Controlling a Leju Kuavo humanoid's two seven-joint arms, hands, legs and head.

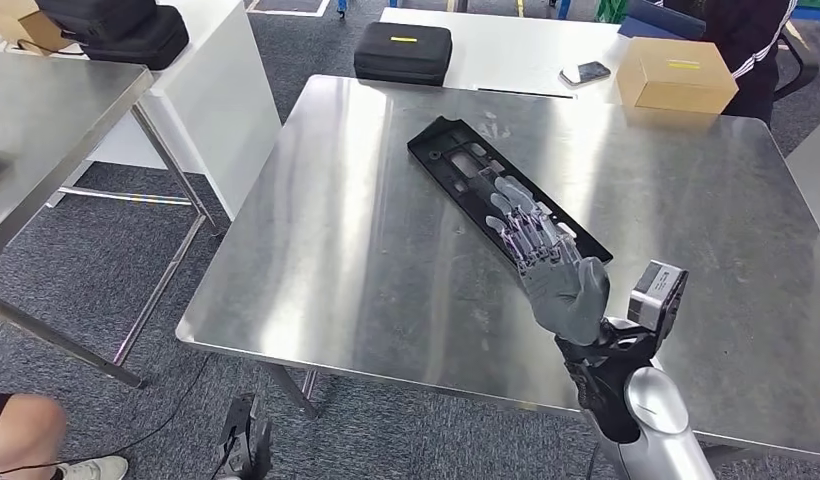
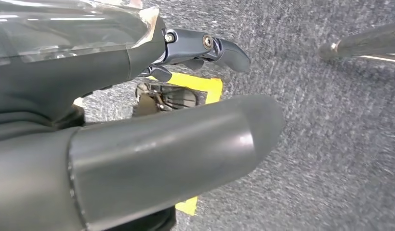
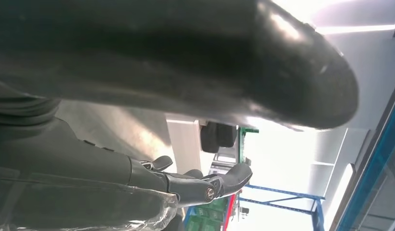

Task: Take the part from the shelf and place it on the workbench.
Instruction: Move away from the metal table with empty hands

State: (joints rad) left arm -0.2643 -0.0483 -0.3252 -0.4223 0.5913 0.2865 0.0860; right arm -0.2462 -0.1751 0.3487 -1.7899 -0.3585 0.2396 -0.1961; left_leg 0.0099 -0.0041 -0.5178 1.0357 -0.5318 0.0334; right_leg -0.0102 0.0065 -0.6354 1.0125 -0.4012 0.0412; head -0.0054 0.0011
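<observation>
Right hand [image 1: 551,265] empty, fingers spread, above part [image 1: 506,190]; part lies flat on worktop [image 1: 336,250]. Placement looks done; only retract left.

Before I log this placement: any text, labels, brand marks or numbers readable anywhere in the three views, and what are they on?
No text can be read.
Black case: yellow label, blank or too small to read.
Cardboard box: yellow strip on top, too small to read.
Phone: no marking legible.
Black part on the workbench: no lettering visible.
Floor: yellow marker, no characters.
</observation>
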